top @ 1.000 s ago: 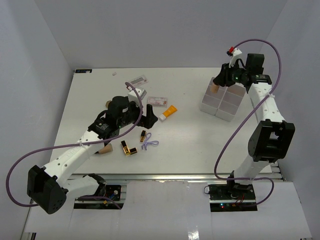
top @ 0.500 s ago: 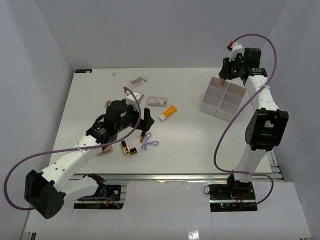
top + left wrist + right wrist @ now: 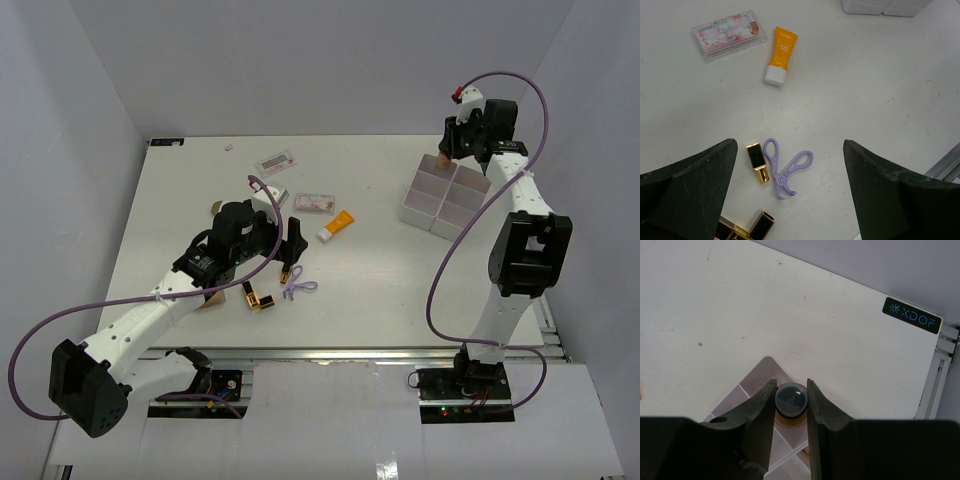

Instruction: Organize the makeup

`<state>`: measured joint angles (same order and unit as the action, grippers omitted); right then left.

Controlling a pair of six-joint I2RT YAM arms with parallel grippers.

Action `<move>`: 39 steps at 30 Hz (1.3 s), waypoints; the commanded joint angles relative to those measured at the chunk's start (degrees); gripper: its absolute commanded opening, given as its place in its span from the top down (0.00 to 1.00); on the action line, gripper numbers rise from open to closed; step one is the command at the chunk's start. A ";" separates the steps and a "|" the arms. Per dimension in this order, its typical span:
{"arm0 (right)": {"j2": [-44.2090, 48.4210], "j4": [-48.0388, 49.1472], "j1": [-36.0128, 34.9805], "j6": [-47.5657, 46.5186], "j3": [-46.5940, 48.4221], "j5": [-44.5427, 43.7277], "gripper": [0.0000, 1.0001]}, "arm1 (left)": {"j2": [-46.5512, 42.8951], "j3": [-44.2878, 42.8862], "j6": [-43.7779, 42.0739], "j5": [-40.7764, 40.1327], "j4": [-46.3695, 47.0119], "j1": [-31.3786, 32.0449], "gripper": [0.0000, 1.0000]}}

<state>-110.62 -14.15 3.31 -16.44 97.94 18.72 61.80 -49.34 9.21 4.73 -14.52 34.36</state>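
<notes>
My right gripper point(image 3: 791, 390) is shut on the dark cap of the tan foundation bottle point(image 3: 791, 401). It holds the bottle upright over the far corner compartment of the white tray point(image 3: 754, 384); in the top view that gripper point(image 3: 449, 150) is at the tray's point(image 3: 421, 211) back edge. My left gripper point(image 3: 790, 146) stands open above a gold-and-black lipstick point(image 3: 758, 162) and a purple scissor-like tool point(image 3: 785, 167). More lipstick tubes point(image 3: 747, 229) lie nearer. An orange tube point(image 3: 780, 55) and a clear packet point(image 3: 729, 34) lie farther out. A beige sponge point(image 3: 210, 300) shows beside the left arm.
A second clear packet point(image 3: 275, 160) lies toward the back of the table. A small tan item point(image 3: 215, 207) sits left of the left gripper point(image 3: 290, 245). The table's near edge and metal rail point(image 3: 945, 167) run well in front of the left gripper.
The right arm has swung back and upright, carrying the bottle to the tray's far corner. The left gripper has moved a little nearer, over the lipsticks, still open.
</notes>
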 commanded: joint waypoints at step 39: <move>35.00 -14.09 -2.38 -10.02 -36.67 47.86 0.13 | 2.37 1.60 32.37 -0.83 -13.00 -12.60 0.13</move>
<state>-78.57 -21.50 1.39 -24.24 68.75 57.02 66.32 -48.91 21.02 5.66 -18.12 26.82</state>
